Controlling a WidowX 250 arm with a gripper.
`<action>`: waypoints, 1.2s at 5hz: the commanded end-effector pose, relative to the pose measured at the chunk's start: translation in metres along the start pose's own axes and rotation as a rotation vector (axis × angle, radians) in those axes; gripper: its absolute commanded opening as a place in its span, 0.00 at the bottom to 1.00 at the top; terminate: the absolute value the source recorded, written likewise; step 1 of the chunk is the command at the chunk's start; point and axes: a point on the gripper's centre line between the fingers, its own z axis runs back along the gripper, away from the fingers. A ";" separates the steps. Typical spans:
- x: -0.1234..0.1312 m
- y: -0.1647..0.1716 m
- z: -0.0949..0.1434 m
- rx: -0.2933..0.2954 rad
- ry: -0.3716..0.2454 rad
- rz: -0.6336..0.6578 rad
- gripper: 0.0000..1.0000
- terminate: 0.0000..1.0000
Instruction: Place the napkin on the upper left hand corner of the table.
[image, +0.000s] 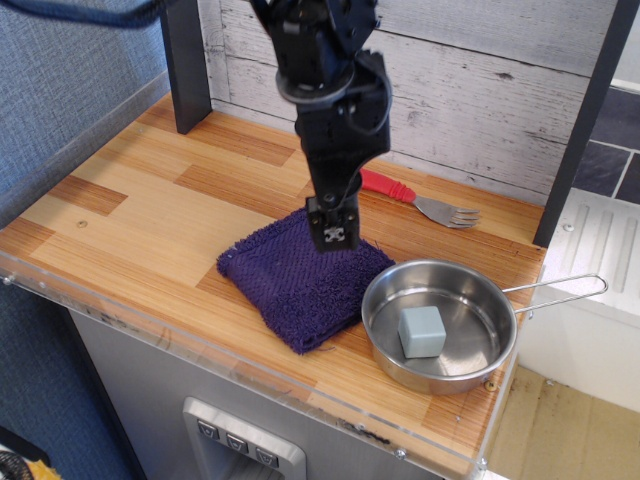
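The dark purple napkin (295, 282) lies folded flat on the wood-plank table (150, 210), near the front edge and touching the steel pan (440, 325). My gripper (333, 234) hangs from the black arm directly over the napkin's back part, its tip well above the cloth. The fingers look closed together, and nothing is held between them. The table's far left corner, beside a dark post (185, 65), is bare wood.
The steel pan holds a pale grey-green block (421, 331) and its wire handle points right. A fork with a red handle (410, 200) lies behind the napkin near the white plank wall. A second dark post (585, 120) stands at the right.
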 end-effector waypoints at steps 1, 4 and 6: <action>-0.017 0.007 -0.027 -0.072 0.029 0.027 1.00 0.00; -0.025 -0.006 -0.065 -0.077 0.109 -0.022 1.00 0.00; -0.040 0.010 -0.057 -0.036 0.121 0.028 1.00 0.00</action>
